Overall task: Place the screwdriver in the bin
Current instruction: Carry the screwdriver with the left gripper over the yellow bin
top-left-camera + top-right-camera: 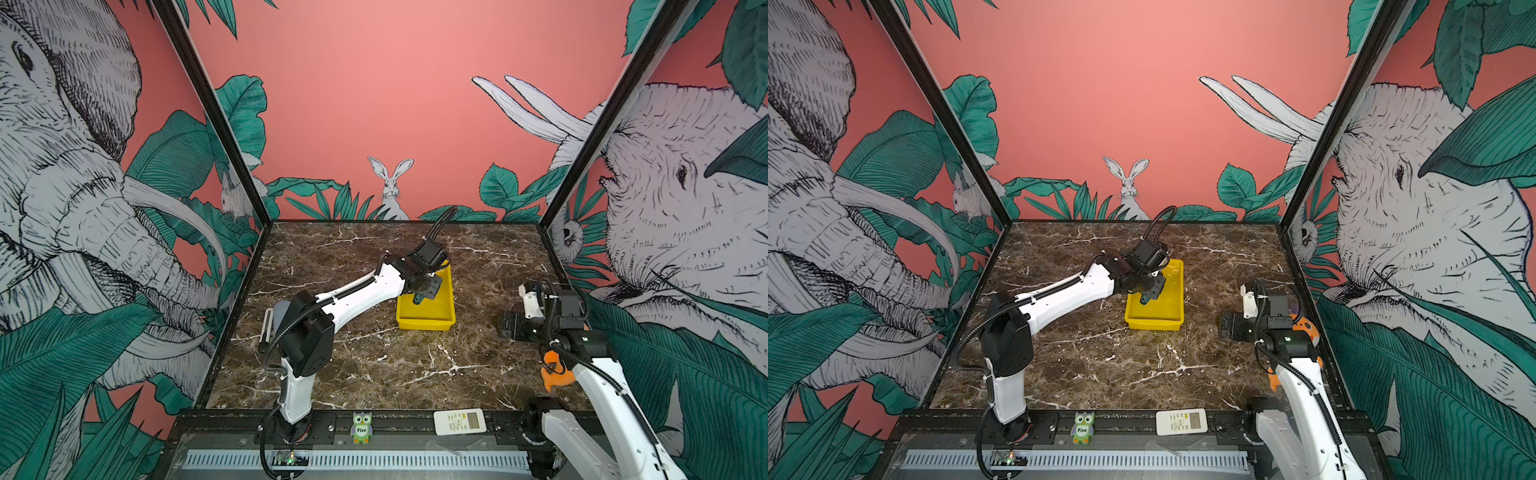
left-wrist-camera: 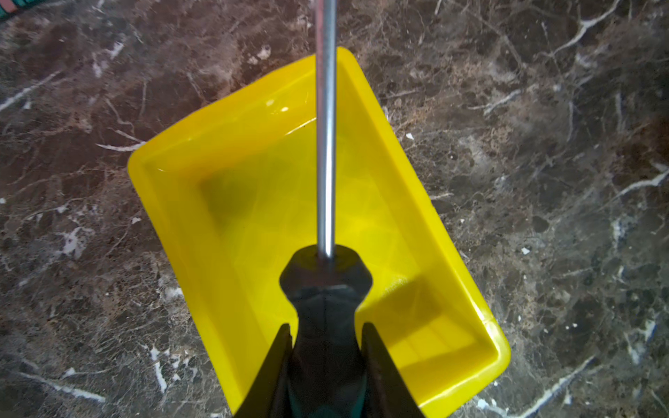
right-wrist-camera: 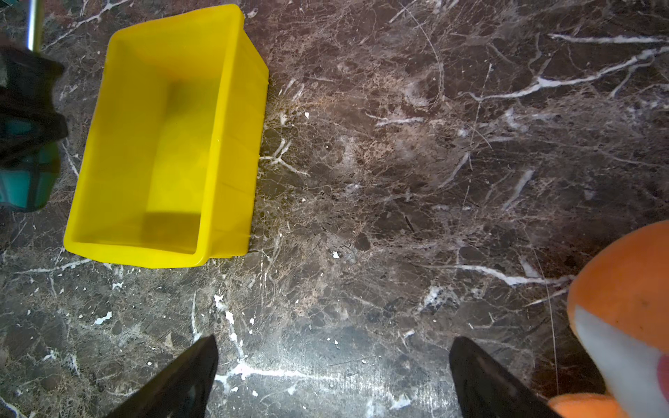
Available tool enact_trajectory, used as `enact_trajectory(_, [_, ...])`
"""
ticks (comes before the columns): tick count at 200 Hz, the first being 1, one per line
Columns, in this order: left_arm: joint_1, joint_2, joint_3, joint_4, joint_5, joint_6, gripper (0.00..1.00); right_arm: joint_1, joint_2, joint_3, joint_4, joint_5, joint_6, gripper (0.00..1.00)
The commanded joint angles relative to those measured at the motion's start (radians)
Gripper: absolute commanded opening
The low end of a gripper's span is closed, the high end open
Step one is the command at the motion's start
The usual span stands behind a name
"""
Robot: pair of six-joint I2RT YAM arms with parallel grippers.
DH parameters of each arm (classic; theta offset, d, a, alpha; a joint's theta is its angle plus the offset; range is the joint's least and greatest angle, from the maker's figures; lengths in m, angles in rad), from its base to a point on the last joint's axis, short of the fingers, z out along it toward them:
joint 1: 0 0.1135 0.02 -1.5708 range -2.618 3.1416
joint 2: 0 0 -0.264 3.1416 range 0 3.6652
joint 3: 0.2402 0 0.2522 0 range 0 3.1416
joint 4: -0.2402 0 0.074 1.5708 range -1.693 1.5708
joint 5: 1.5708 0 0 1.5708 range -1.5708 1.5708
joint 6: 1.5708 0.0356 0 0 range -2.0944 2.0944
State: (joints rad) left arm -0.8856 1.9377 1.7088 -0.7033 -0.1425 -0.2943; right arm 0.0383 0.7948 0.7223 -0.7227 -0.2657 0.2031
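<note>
The screwdriver has a faceted black collar, a dark green and black handle and a thin, polished round steel shaft. The left gripper clamps the handle between its black jaws, holding it above the open inside of the bin. The bin is a glossy bright yellow plastic rectangle with sloped walls and a rolled rim. It stands on the veined brown marble table. The left arm stretches forward from its base, wrist bent down over the bin. The right gripper hangs low near a soft orange plush toy, its jaws wide apart. The right arm is folded at the table's right edge.
</note>
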Motion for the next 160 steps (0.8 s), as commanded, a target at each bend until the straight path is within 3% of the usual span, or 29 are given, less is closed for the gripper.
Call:
enact_trajectory(1, [0.002,0.019,0.068,-0.079,0.032,0.029,0.00,-0.006,-0.009,-0.010,0.014,0.000,0.005,0.99])
enact_trajectory(58, [0.000,0.088,0.084,-0.147,-0.019,0.012,0.00,-0.005,-0.011,-0.010,0.013,-0.003,0.005,0.99])
enact_trajectory(160, [0.000,0.183,0.114,-0.141,0.040,0.038,0.00,-0.005,-0.005,-0.012,0.014,-0.004,0.007,0.99])
